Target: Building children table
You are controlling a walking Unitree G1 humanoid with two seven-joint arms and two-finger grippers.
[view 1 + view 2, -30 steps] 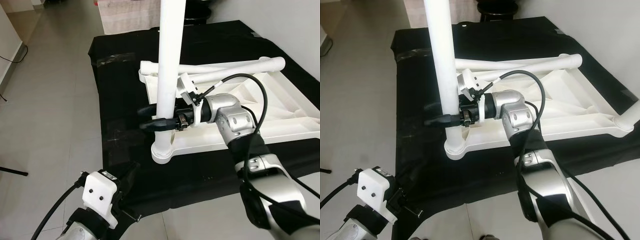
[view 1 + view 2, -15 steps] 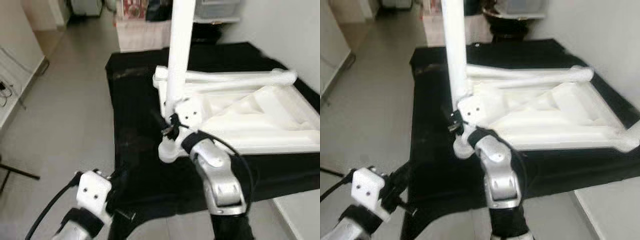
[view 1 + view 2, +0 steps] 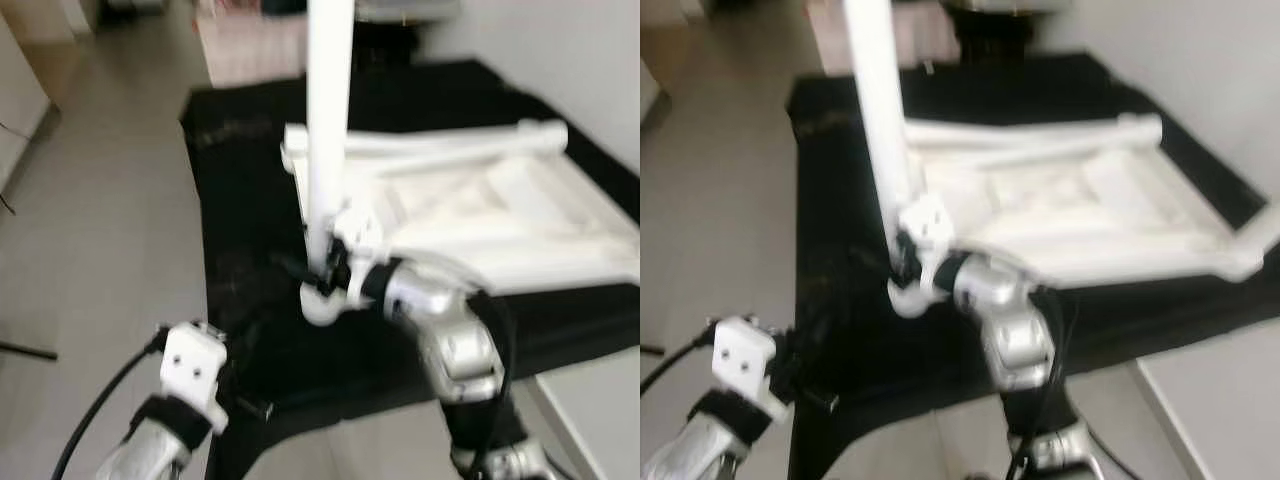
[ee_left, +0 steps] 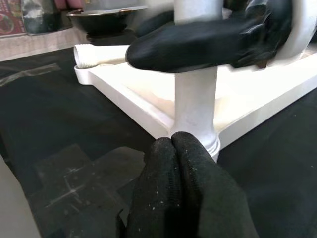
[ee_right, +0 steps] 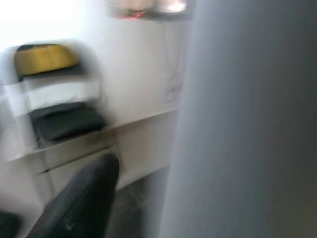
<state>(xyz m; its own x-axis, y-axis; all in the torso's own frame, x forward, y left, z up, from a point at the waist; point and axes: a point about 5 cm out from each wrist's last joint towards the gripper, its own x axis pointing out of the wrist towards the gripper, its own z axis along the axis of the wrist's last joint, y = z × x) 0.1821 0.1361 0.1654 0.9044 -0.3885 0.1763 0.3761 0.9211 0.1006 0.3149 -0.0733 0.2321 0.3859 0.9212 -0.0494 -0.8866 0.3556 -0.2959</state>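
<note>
A white children's table [image 3: 480, 200] lies upside down on a black cloth [image 3: 240, 200]. One white table leg [image 3: 328, 150] stands upright in its near left corner socket [image 3: 318, 300]. My right gripper [image 3: 318, 272] is open around this leg just above the socket; one of its black fingers [image 4: 198, 44] crosses the leg [image 4: 195, 109]. In the right wrist view the leg [image 5: 247, 124] is a grey blur beside one finger [image 5: 79, 198]. My left gripper [image 4: 173, 144] is shut on nothing, low and a little short of the socket.
A second white leg [image 3: 450, 140] lies loose along the table's far edge. Grey tiled floor [image 3: 100, 200] spreads to the left of the cloth. Boxes and a dark bowl [image 4: 99, 17] stand beyond the cloth's far end. The head views are blurred.
The whole view has shifted and blurred, so the camera has moved. My right arm has swung round towards me, and its gripper now sits lower on the leg. The left gripper stays low and shut.
</note>
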